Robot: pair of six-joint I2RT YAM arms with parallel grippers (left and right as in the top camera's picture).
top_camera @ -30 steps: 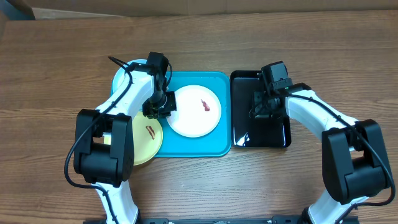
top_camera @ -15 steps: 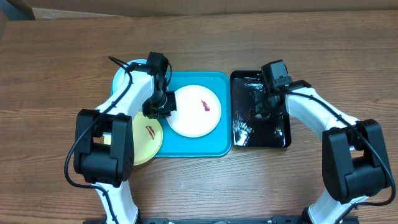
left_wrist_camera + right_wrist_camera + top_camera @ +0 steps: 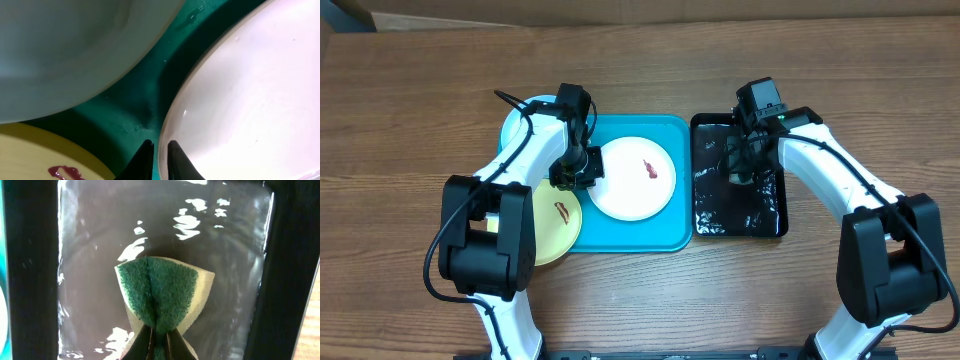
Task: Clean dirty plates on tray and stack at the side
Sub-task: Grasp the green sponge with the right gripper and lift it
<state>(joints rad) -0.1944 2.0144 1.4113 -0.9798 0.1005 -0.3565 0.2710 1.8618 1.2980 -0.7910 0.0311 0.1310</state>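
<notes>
On the turquoise tray [image 3: 670, 235] lies the white plate [image 3: 625, 190] with a reddish smear [image 3: 650, 170]. My left gripper [image 3: 582, 172] is shut on its left rim; in the left wrist view the rim [image 3: 167, 125] passes between the two fingertips [image 3: 159, 150]. The yellow-green plate [image 3: 558, 225] with its smear lies at the tray's left edge. The pale aqua plate [image 3: 518, 122] sits behind it, partly under the arm. My right gripper [image 3: 159, 337] is shut on a green sponge [image 3: 160, 287], pinching it into a fold over the black tray [image 3: 765, 215].
The glossy black tray [image 3: 30, 280] holds rippling water [image 3: 100, 280] and stands just right of the turquoise tray. Wooden table [image 3: 640, 300] surrounds both trays. Both arms reach in from the near edge.
My right gripper has closed on the sponge in the black tray and the water there now ripples. The left gripper and the plates have not moved.
</notes>
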